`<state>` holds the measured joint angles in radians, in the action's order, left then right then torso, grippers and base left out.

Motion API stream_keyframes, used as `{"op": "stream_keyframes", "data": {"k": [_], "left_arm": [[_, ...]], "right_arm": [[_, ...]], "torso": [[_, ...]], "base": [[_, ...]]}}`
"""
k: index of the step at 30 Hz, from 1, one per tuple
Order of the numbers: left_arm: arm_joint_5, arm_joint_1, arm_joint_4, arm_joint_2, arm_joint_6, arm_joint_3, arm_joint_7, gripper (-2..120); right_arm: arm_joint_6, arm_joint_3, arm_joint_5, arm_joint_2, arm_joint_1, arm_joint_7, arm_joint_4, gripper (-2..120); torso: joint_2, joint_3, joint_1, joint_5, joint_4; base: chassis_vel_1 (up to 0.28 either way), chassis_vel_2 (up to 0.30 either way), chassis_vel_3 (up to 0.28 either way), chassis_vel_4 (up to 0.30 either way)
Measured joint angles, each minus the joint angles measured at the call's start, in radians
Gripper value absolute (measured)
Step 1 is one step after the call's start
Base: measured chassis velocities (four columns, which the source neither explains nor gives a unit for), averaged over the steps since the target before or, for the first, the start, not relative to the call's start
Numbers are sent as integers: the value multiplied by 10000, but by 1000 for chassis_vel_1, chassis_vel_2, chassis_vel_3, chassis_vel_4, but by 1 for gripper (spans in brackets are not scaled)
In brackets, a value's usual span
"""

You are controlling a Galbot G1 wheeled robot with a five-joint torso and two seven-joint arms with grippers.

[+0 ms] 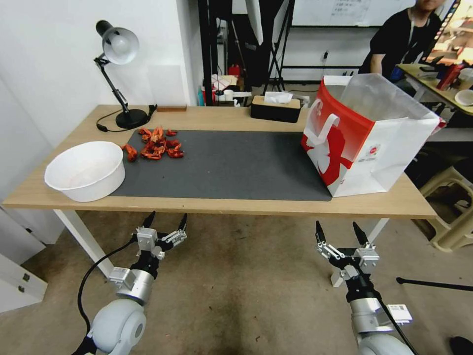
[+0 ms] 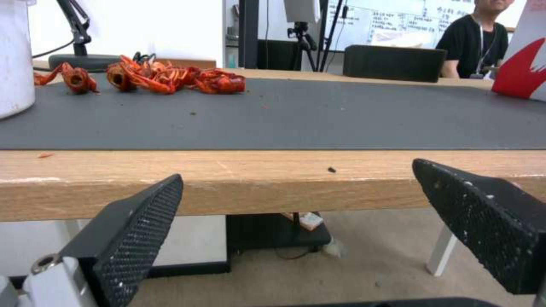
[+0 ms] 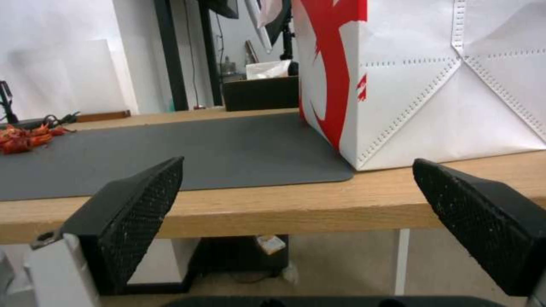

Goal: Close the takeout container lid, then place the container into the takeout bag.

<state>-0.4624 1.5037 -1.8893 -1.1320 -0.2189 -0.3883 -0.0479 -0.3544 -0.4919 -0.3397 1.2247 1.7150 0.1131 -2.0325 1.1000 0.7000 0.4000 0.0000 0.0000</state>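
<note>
The takeout bag (image 1: pixel 369 143), red and white with a white handle and a clear liner, stands open on the table's right end; its side is close in the right wrist view (image 3: pixel 443 85) and its corner shows in the left wrist view (image 2: pixel 520 72). The takeout container stands at the table's left end; its lid is out of view. My left gripper (image 1: pixel 167 219) hangs open below the table's front edge, left of centre, holding nothing (image 2: pixel 297 170). My right gripper (image 1: pixel 337 230) is open too, below the front edge just in front of the bag (image 3: pixel 298 162).
A dark grey mat (image 1: pixel 221 165) covers the middle of the wooden table (image 1: pixel 246 206). The big white takeout container sits at the front left, a pile of red crayfish (image 1: pixel 155 143) behind it. A desk lamp (image 1: pixel 118 74) and tissue box (image 1: pixel 276 107) stand at the back.
</note>
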Motion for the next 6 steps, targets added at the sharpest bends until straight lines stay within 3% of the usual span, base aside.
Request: {"op": "stream_keyframes", "data": {"k": [6], "left_arm": [[-3,-2,-2,0,4,0,-3,100]], "right_arm": [[9,0,-4,-3,-5,2,1,100]], "torso": [[0,0,0,0,0]], "base": [[0,0,0,0]]}}
